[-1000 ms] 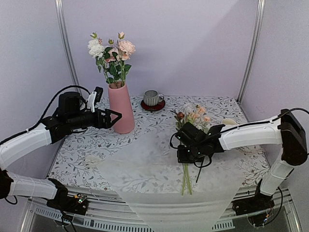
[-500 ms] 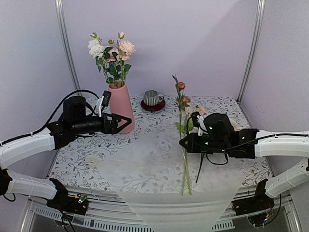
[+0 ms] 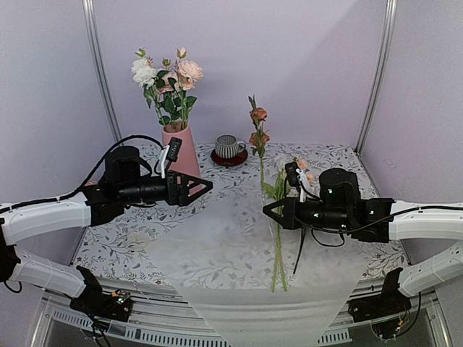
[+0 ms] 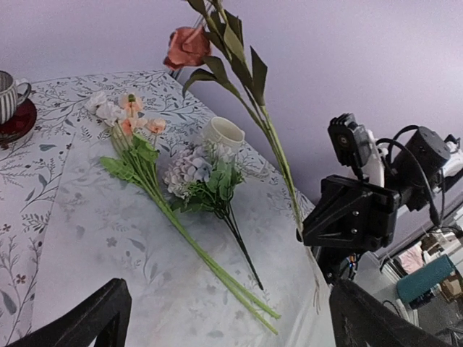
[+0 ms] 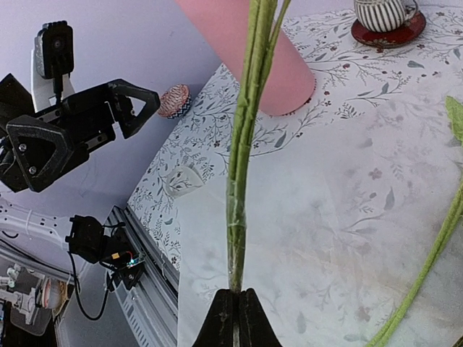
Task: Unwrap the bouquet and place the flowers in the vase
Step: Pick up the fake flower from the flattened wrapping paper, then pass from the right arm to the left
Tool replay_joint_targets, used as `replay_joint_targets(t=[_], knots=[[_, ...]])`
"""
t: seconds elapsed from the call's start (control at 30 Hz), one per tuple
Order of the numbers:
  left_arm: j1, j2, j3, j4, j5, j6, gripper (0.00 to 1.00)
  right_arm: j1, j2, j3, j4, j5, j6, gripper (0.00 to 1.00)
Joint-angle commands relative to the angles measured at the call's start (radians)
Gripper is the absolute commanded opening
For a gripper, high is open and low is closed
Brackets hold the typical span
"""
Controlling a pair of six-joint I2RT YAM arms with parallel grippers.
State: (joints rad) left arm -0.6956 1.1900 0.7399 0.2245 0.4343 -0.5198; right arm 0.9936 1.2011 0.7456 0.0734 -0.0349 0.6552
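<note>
The pink vase [image 3: 179,144] stands at the back left with several flowers [image 3: 168,76] in it. My right gripper [image 3: 266,209] [image 5: 234,295] is shut on the lower end of a green-stemmed flower [image 3: 261,163] [image 5: 242,144], which stands upright above the table's middle, its peach blooms [image 3: 258,115] [image 4: 188,45] on top. My left gripper [image 3: 204,187] [image 4: 230,289] is open and holds nothing; it hangs in front of the vase and points right, at the held stem. More flowers [image 3: 279,249] [image 4: 184,228] lie loose on the bouquet's wrapping paper [image 3: 217,253], which is spread flat.
A grey striped mug [image 3: 229,147] sits on a red saucer behind the vase's right side. A cream mug [image 4: 223,133] lies near the loose blooms at the right. Tent poles [image 3: 98,65] rise at the back corners. The table's front edge [image 3: 239,311] is close to the stem ends.
My right gripper has lifted one flower off the pile and turned it upright. My left gripper has slid right, from beside the vase to in front of it.
</note>
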Motion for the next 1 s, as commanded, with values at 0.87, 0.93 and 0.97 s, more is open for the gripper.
replay_joint_targets(t=[0.87, 0.93, 0.97], knots=[[-0.125, 0.18, 0.041, 0.407, 0.13, -0.144, 0.64, 0.103, 0.125, 0.082, 0.193, -0.216, -0.178, 0.03], [-0.129, 0.193, 0.042, 0.439, 0.145, -0.16, 0.59, 0.103, 0.129, 0.083, 0.193, -0.219, -0.18, 0.03], [-0.128, 0.198, 0.04, 0.454, 0.151, -0.167, 0.57, 0.103, 0.131, 0.083, 0.193, -0.22, -0.182, 0.03]])
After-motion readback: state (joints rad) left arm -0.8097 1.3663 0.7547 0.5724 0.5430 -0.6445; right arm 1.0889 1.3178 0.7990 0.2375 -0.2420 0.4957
